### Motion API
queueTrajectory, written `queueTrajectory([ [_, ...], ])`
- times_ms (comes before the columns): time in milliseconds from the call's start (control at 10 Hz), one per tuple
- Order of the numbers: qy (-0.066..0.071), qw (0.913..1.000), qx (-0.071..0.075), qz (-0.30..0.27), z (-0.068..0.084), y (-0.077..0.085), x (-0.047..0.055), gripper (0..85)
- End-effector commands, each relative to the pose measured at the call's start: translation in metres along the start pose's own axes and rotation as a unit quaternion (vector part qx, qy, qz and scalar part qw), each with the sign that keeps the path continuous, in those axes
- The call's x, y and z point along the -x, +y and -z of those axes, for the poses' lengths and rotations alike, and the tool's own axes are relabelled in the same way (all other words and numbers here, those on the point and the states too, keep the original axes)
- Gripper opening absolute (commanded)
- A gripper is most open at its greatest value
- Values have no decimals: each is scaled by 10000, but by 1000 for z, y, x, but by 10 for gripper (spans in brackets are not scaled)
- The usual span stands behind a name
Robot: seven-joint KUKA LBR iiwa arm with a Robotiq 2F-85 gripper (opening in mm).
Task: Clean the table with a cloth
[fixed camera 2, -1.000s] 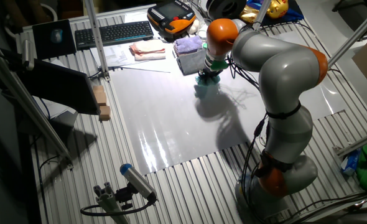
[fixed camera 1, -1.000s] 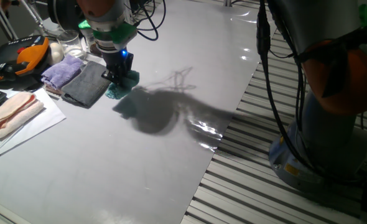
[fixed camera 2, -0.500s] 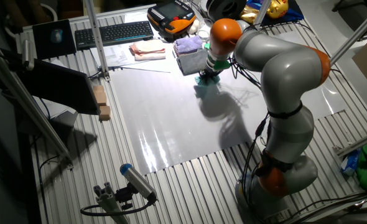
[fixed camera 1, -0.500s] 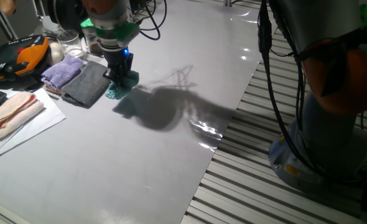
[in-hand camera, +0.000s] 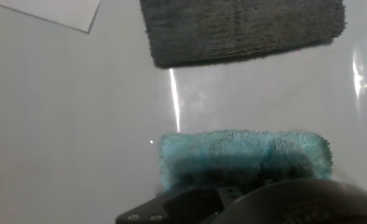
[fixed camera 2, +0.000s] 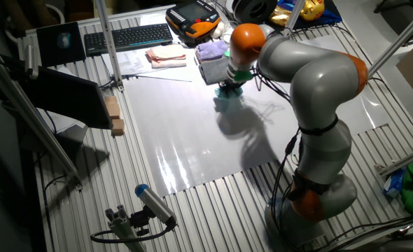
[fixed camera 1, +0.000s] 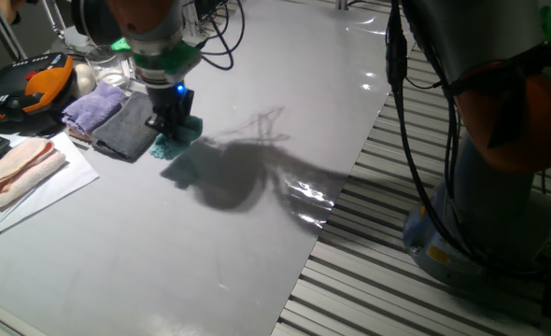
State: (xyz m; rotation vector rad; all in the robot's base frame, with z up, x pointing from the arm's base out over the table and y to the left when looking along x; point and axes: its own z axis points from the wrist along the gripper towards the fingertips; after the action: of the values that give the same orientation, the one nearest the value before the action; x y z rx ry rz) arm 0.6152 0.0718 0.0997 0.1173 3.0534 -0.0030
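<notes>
Glossy and pale, the counter (fixed camera 1: 257,243) filled most of both fixed views and threw back the lamp glare, so we could judge contact only by shadow and by the cloth's shape. Our pincer (fixed camera 1: 172,124) stood upright over the teal cloth (fixed camera 1: 175,143), fingers down into it. In the hand view the teal cloth (in-hand camera: 242,157) hung bunched above the counter, just ahead of the pincer's body. Its fingertips were hidden there, but they pinched the terry.

We judged the step in hand to be carrying the cloth through the air near the counter's cluttered end. To wipe well after that we would need steady downward pressure, enough to keep the fluffy pile flat on the surface without the fingers scraping the gloss. We also wanted the wrist kept vertical, so the cloth would drag evenly rather than roll under one edge.

Just beside the teal cloth lay a dark grey folded cloth (fixed camera 1: 126,128), near but apart from it in the hand view. Beyond that lay a lilac cloth (fixed camera 1: 93,106). Further out lay a pink cloth (fixed camera 1: 16,168) on a sheet of paper (fixed camera 1: 47,194). We reckoned the stroke should run away from these, toward the open stretch of counter, lest the cloth snag the grey one and carry it along.
</notes>
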Motion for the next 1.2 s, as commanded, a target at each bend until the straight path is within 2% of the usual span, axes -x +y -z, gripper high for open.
queueTrajectory([
  [0,-21,10000,60,-31,-1,9,0,0],
  [200,-60,9999,-44,-114,-7,35,-4,0],
  [300,-59,9998,-28,-169,-12,46,-9,0],
  [400,-64,9998,-73,-188,-14,53,-15,0],
  [500,-22,9998,-116,-185,-14,58,-22,0],
  [600,-20,9997,-93,-225,-15,63,-28,0],
  [800,-99,9993,-99,-346,-23,76,-38,0],
  [1100,-132,9992,-118,-366,-30,86,-47,0],
])
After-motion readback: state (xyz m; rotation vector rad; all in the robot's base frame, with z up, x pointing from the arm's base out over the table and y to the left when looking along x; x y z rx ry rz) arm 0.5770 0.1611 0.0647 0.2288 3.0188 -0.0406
